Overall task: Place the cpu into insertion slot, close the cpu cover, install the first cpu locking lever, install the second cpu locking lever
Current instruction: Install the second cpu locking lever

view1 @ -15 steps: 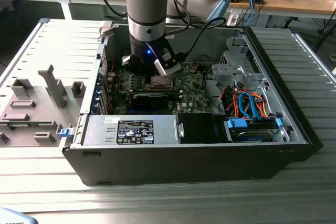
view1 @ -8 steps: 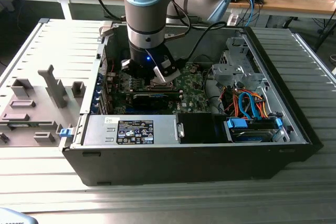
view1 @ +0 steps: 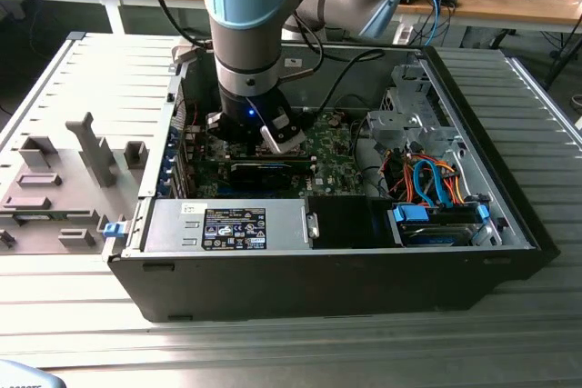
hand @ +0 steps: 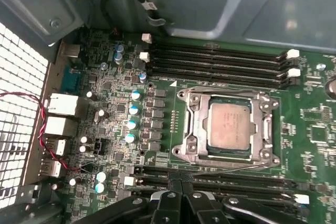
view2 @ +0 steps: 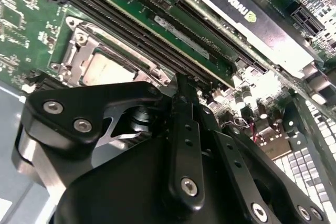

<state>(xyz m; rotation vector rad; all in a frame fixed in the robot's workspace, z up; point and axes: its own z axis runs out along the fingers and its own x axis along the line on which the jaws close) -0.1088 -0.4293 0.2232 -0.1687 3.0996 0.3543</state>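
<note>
While arm is lowered into case:
Surface: ribbed grey table [view1: 509, 333]
Room: cluttered wooden desks [view1: 509, 6] behind
Gripper [hand: 181, 195]: fingers seen pressed together, nothing held
Cpu [hand: 229, 125]: seated in insertion slot [hand: 194, 129]

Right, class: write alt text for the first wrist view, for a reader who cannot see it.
A green motherboard seen from above, with the cpu, a pale metal square, seated in the insertion slot and framed by the silvery cpu cover. Black memory slots run alongside the socket. The dark gripper sits at the picture's edge, near the socket.
</note>
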